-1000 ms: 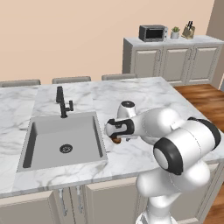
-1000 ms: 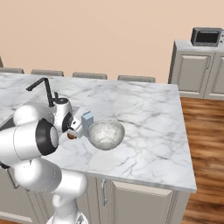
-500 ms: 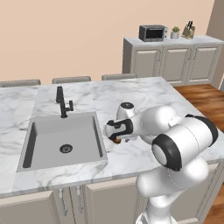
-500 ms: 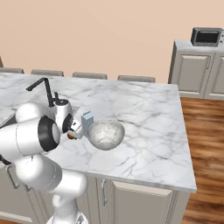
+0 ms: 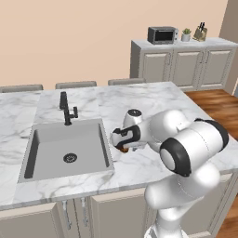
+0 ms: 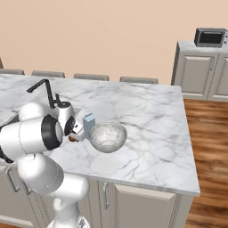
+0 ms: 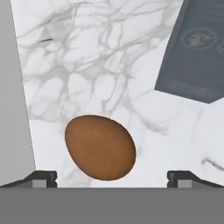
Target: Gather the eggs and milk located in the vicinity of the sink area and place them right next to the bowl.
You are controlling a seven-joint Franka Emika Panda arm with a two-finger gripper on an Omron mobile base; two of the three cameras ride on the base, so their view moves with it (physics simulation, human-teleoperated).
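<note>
Almost nothing has moved since the earlier frames: the white arm holds the same low reach just right of the grey recessed sink (image 5: 67, 151); its fingers (image 7: 112, 176) stay spread fully wide, gripping nothing; the brown oval egg (image 7: 100, 147) lies on the white marbled counter (image 7: 109, 65) between the tips; the pale blue-and-white milk carton (image 6: 88, 122) stands touching the glossy speckled bowl (image 6: 107, 136); closing on the egg looks next.

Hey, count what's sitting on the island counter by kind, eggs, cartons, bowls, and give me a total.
Eggs: 1 in sight, the brown egg lying on the marble between the open claw tips
Cartons: 1, the milk beside the bowl
Bowls: 1, the bowl
Total: 3
</note>
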